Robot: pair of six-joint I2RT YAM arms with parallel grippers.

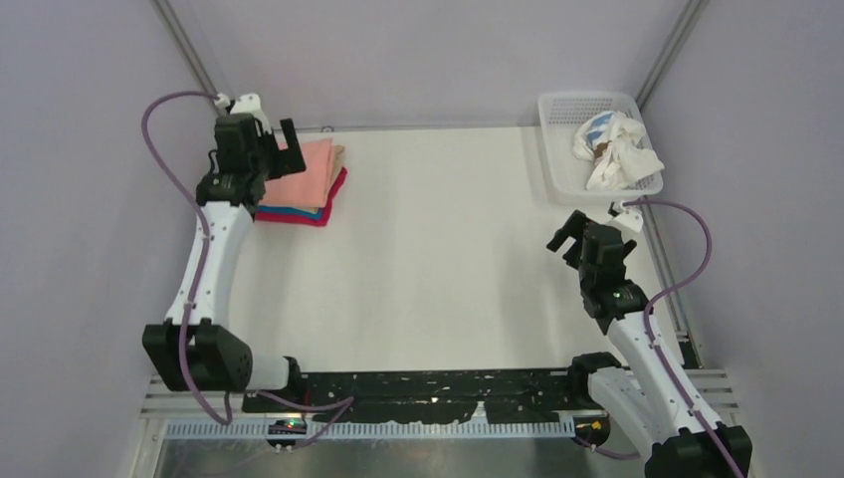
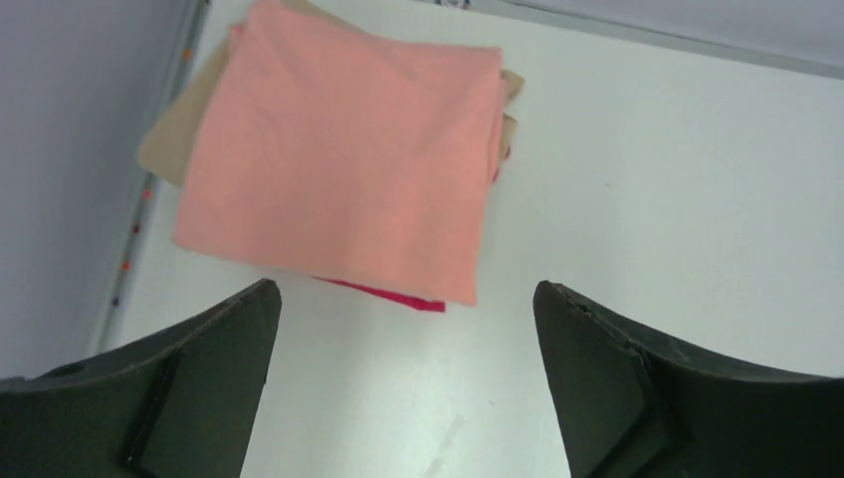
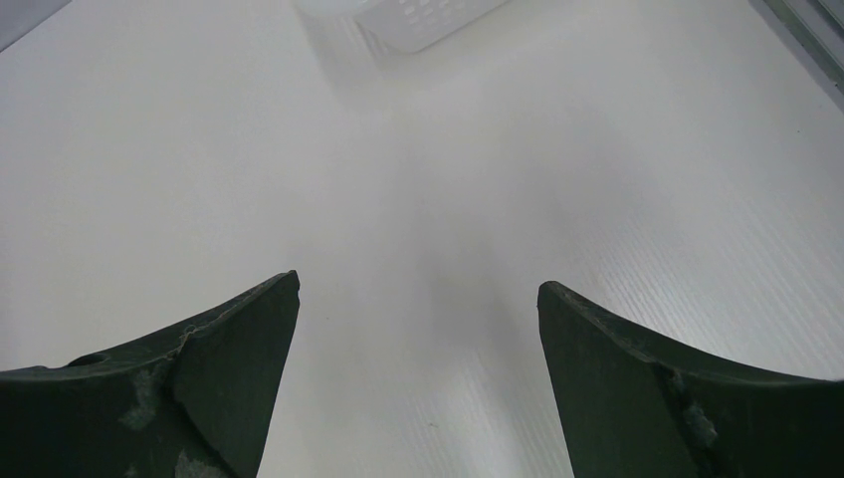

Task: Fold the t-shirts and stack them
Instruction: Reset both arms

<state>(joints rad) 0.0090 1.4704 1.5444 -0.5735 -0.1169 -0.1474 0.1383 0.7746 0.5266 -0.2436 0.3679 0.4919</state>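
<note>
Salmon-pink folded cloth t-shirt (image 2: 338, 169) tops the stack (image 1: 333, 199) on the white tabletop (image 2: 647, 199). Left claw (image 2: 406, 299) hangs beside it, spread apart. Right claw (image 3: 418, 294) is apart too.

Pink shirt (image 2: 338, 159): soft matt cloth, no sheen. Table (image 3: 418, 179): matt white, faintly ribbed (looks like plastic sheet). Basket (image 1: 555, 134): white plastic mesh. Fingers (image 3: 169, 398) of the right gripper (image 3: 418, 299): matt black plastic, scuffed grey. Base rail (image 1: 159, 403): bare metal.
</note>
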